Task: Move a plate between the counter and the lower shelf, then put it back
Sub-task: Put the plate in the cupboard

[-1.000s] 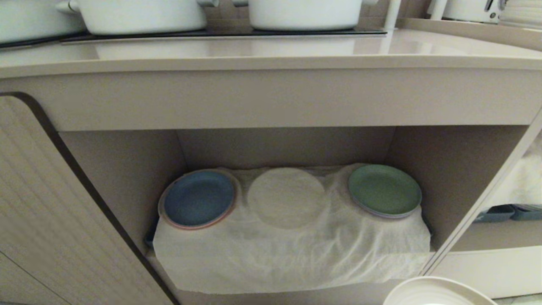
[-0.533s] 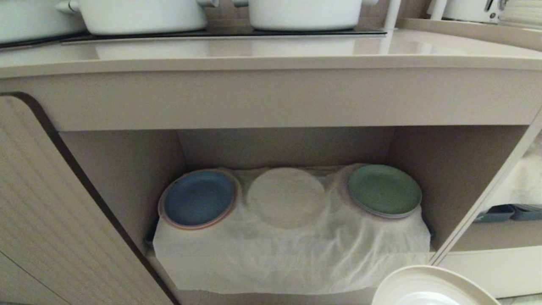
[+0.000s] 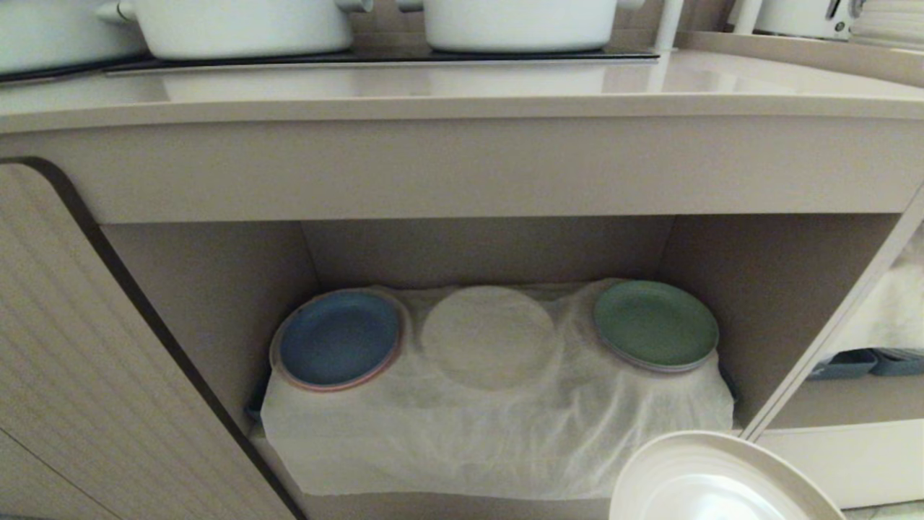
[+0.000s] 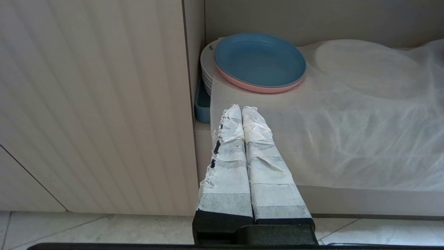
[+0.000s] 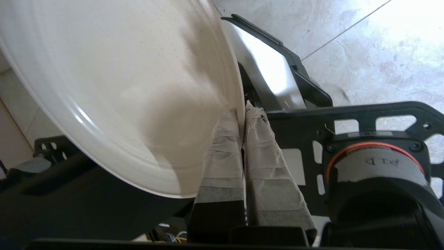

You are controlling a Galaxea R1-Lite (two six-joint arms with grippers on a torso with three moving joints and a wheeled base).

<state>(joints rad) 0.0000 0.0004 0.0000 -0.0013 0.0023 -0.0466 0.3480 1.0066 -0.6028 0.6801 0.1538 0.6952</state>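
- Plate [image 3: 711, 480]: cream, round, low rim; cut off by the bottom edge of the head view, only its upper arc visible, in front of and below the lower shelf [image 3: 765, 289], towards the shelf's right side. Not resting on shelf or desk.
- Right gripper [image 5: 242, 113]: outside the head view. Right wrist view shows taped jaws pinched narrow on the plate's rim, one finger on each face.
- Far side of the plate runs out of the right wrist view; floor tiles and dark robot frame lie beyond it.
- Writing: white band with an orange ring on the robot body [image 5: 376, 163] carries handwritten marks, upside down; not legible with confidence.
- Left gripper [image 4: 241, 109]: idle, low beside the ribbed cabinet door [image 4: 93, 104], in front of the shelf's left end; jaws pressed together, holding nothing.
- White cloth [image 3: 498, 426] drapes the shelf floor; a round shape [image 3: 489, 336] beneath it is hidden, identity unclear.
- Blue plate [image 3: 338, 338] at left tops a stack partly under the cloth; green plate [image 3: 655, 323] at right.
- Desk [image 3: 462, 90]: white pots [image 3: 242, 25] on it, tops cut off.
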